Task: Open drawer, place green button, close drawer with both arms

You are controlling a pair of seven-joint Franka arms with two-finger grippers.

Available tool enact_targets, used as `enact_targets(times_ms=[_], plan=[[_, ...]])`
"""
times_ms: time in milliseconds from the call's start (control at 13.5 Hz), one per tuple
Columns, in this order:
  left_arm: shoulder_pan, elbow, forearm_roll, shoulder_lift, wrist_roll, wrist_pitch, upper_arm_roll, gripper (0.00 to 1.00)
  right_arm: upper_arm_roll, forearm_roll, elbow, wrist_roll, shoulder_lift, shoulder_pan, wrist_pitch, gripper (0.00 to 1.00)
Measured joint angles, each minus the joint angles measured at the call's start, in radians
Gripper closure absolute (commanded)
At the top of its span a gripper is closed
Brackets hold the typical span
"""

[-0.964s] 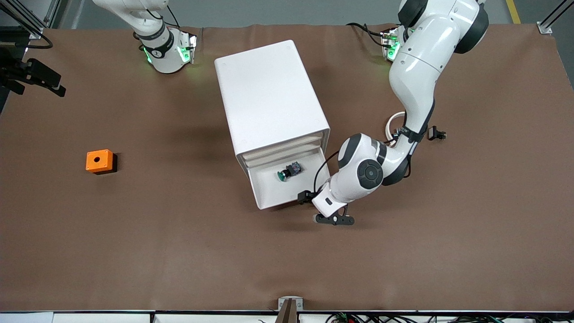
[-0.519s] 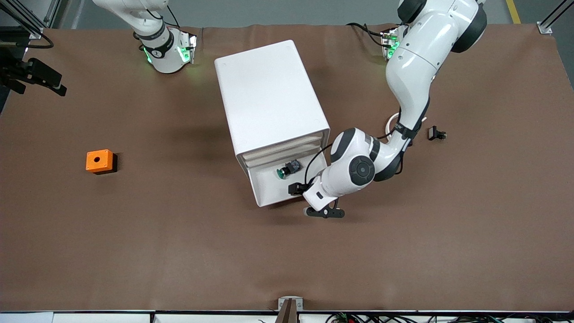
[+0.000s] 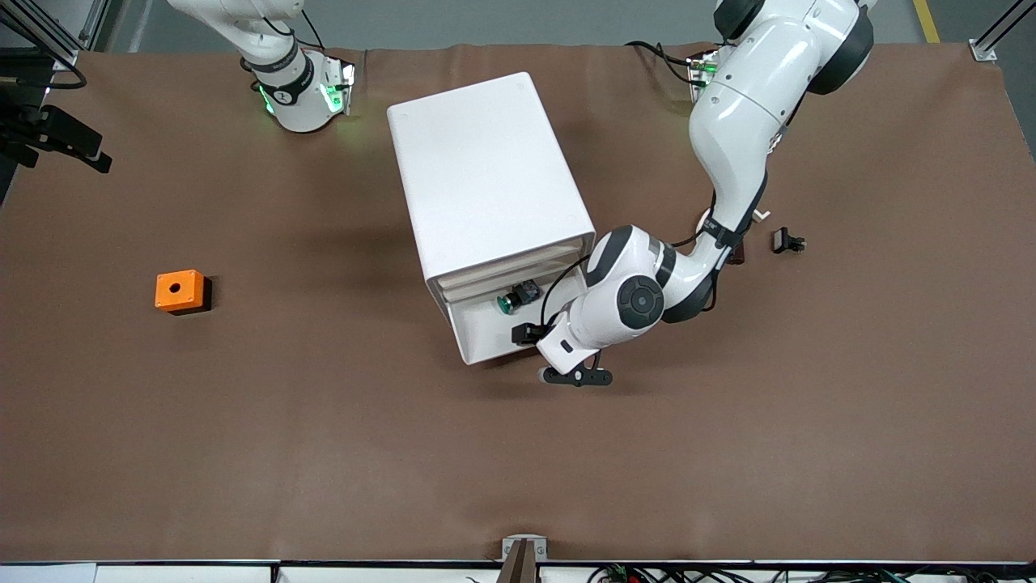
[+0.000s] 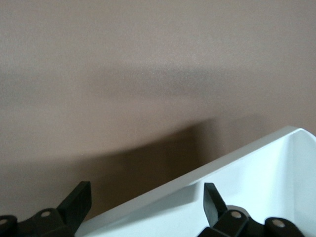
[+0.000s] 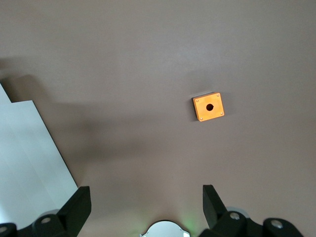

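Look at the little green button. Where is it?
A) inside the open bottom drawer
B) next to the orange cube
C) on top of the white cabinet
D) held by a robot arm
A: the button lies in the pulled-out lowest drawer of the white cabinet, and the left end effector by the drawer's front is open and empty.

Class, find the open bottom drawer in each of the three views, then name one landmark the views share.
Front view: the drawer juts from the cabinet, the button in it.
Left wrist view: its white rim lies under the open left gripper.
Right wrist view: drawer not in it.
Shared landmark: the brown table.
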Motion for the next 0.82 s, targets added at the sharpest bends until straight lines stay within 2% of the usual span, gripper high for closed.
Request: enact_targets(times_ms=[445, 816], plan=[[-0.001, 0.0, -0.009, 0.0, -0.067, -0.025, -0.046, 0.0, 0.003, 0.0, 0.0, 0.0, 0.0, 0.0, -0.002, 0.0], [-0.001, -0.001, -0.016, 0.0, -0.085, -0.033, -0.056, 0.0, 0.003, 0.0, 0.0, 0.0, 0.0, 0.0, -0.002, 0.0]])
